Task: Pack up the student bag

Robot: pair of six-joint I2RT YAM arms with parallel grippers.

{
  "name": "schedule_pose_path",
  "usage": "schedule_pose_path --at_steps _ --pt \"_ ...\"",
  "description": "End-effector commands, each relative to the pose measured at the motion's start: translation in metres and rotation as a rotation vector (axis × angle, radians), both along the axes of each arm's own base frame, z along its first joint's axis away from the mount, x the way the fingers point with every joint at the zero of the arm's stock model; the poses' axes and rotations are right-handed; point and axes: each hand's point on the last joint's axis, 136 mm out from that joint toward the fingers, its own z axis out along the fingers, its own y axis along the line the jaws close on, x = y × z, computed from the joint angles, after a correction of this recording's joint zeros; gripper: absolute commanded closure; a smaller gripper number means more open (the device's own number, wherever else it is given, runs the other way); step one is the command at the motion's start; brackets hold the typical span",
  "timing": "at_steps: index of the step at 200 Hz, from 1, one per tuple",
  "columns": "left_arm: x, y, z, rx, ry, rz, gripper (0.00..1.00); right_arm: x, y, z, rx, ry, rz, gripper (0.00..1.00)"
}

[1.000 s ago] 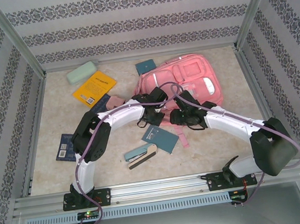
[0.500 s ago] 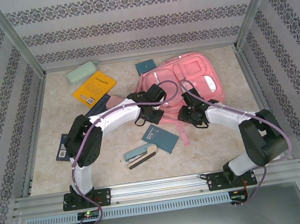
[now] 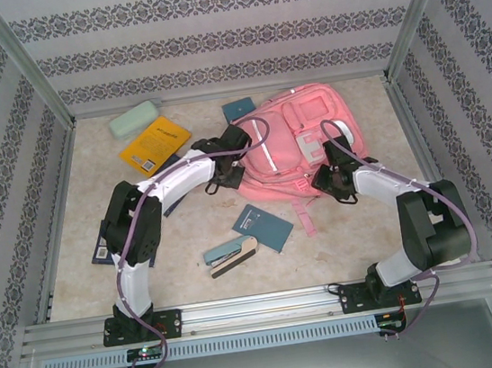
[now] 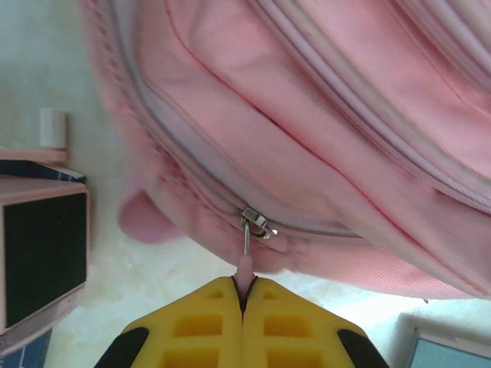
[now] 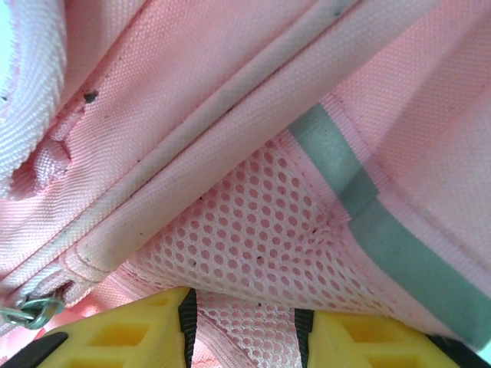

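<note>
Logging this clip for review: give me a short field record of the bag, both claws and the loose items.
student bag: lying flat, far centre-right of table
left claw: shut on zipper pull
right claw: part open around mesh pocket of bag
loose on table: yellow book, green case, teal notebook, stapler

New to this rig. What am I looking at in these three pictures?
Two robot arms bolted at a table's near edge. The wide picture is from a fixed camera above and behind them; the close-ups are from cameras on each wrist. On the table: a pink student bag, a yellow book, a green case, teal notebooks and a stapler. The left arm's jaws are shut on the bag's zipper pull; the right arm's jaws are part open around its mesh side pocket.
</note>
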Motion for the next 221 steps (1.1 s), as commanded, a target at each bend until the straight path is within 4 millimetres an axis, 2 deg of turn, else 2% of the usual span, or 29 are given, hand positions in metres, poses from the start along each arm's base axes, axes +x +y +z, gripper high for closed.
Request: schedule_pose_path --at_steps 1,22,50,62,90,118,144,164,185,204,221 --pt "-0.009 0.001 0.005 -0.013 0.054 -0.018 1.0 0.001 -0.002 0.019 -0.026 -0.03 0.061 0.56" --pt "-0.017 -0.025 0.018 -0.104 0.053 -0.071 1.0 -0.001 0.03 0.037 0.006 -0.087 0.167 0.56" --pt "-0.03 -0.061 0.038 -0.203 0.06 -0.135 1.0 -0.017 0.064 0.039 0.012 -0.096 0.228 0.56" --pt "-0.035 -0.075 0.047 -0.238 0.06 -0.161 1.0 -0.024 0.07 0.035 0.026 -0.088 0.217 0.56" --pt "-0.048 -0.109 0.067 -0.318 0.07 -0.215 1.0 -0.041 0.068 0.022 0.072 -0.051 0.155 0.59" --pt "-0.066 -0.138 0.077 -0.377 0.087 -0.269 1.0 -0.056 0.049 0.007 0.055 -0.006 0.072 0.6" --pt "-0.081 -0.149 0.08 -0.384 0.1 -0.306 1.0 -0.06 0.014 -0.01 0.031 0.034 -0.055 0.61" --pt "-0.097 -0.16 0.076 -0.409 0.134 -0.338 1.0 -0.048 -0.018 -0.008 0.003 0.015 -0.135 0.61" --pt "-0.114 -0.169 0.065 -0.401 0.164 -0.371 1.0 -0.025 -0.042 0.002 -0.028 -0.015 -0.157 0.6" --pt "-0.123 -0.177 0.052 -0.405 0.201 -0.381 1.0 -0.004 -0.057 0.007 -0.051 0.0 -0.147 0.6" --pt "-0.123 -0.175 0.041 -0.38 0.21 -0.374 1.0 0.008 -0.062 0.014 -0.058 0.008 -0.136 0.59"
